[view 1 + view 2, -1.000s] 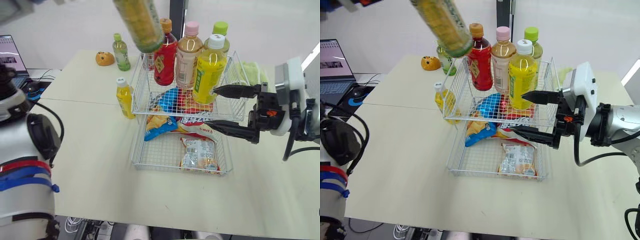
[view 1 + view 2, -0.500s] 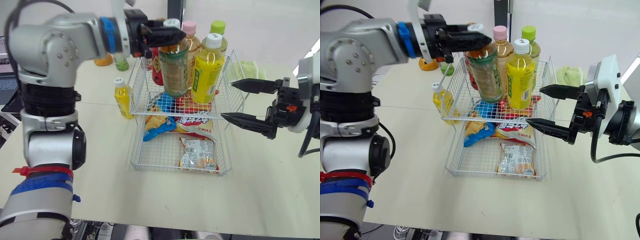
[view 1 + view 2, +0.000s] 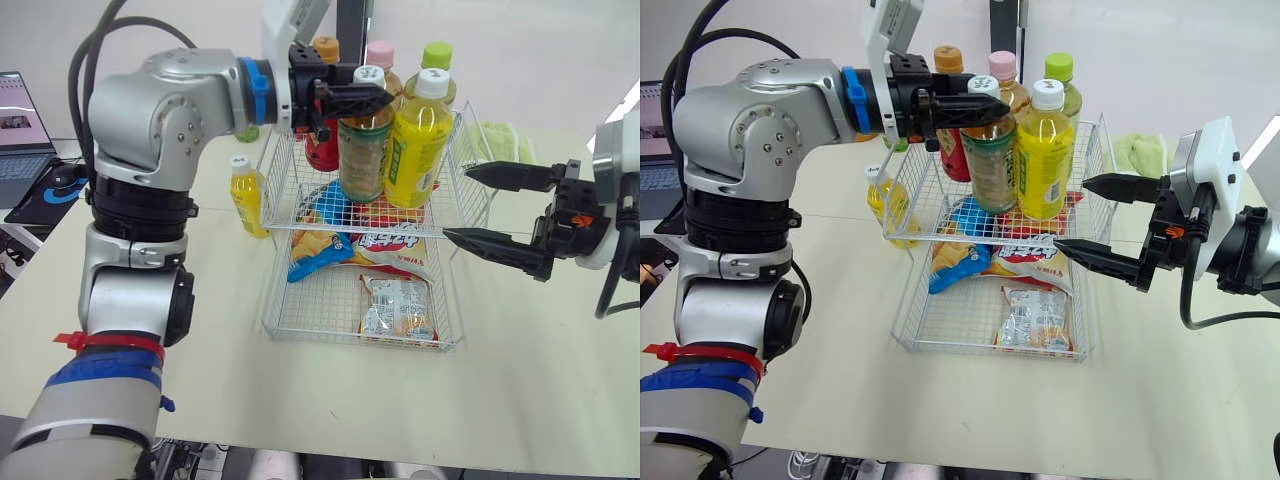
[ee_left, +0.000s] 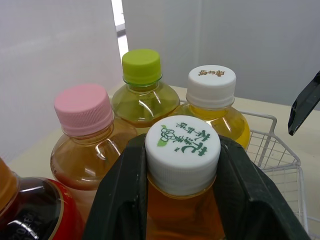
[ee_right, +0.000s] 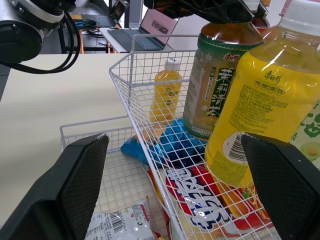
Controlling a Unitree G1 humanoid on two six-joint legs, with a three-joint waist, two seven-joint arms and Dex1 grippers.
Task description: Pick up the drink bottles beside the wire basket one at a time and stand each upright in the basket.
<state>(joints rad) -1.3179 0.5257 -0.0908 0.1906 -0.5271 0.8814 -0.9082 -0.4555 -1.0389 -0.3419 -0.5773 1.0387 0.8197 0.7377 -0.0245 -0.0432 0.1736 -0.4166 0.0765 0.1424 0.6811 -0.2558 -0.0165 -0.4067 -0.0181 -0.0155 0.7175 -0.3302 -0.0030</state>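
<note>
Left wrist view: the left gripper (image 4: 182,152) has its two black fingers (image 4: 125,200) shut on the neck of the tea bottle (image 4: 183,150), just under its white cap. In the head views that bottle (image 3: 362,150), with a green label, stands upright inside the basket (image 3: 280,165). Its base is at the mesh floor, but I cannot tell whether it rests there.

Just beside it on the robot's right stands a yellow bottle (image 3: 418,140) with a white cap. Behind these are a pink-capped bottle (image 3: 381,55), a green-capped bottle (image 3: 438,56) and a red bottle (image 3: 322,150), all upright in the basket. A small bottle (image 3: 249,195) of yellow drink stands on the table (image 3: 200,330) just outside the basket's left wall.

Below the basket sits a wire tray (image 3: 300,315) holding snack packets (image 3: 398,306), some of them lying under the basket floor.

Off the basket's right side the right gripper (image 3: 457,203) hangs with its fingers spread wide, holding nothing and clear of the wire.
</note>
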